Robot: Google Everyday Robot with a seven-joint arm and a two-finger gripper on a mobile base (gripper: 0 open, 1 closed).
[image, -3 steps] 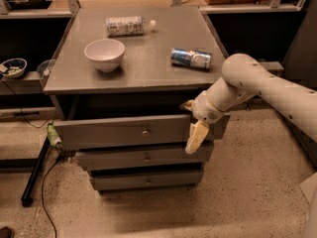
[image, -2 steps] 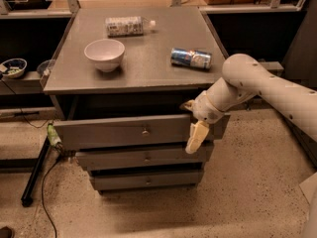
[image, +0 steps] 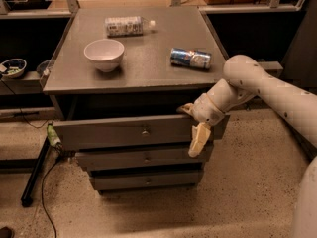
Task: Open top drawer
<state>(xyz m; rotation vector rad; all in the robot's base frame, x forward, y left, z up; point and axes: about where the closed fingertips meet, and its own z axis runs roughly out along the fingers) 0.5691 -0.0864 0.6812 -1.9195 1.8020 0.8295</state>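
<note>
The gripper (image: pixel 194 127) sits at the upper edge of the top drawer (image: pixel 119 133), at the right end of its front, centre-right of frame. It is wide open. The drawer front stands slightly forward of the cabinet top (image: pixel 148 68). Judged step: pulling the drawer out. The next move calls for a straight, level draw toward the lower frame edge.

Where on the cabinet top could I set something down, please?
Bare: the front strip of the cabinet top before the white bowl and can, and the gap between them. Crowded: the back, by the bottle. The gripper is at the top drawer, right end.
</note>
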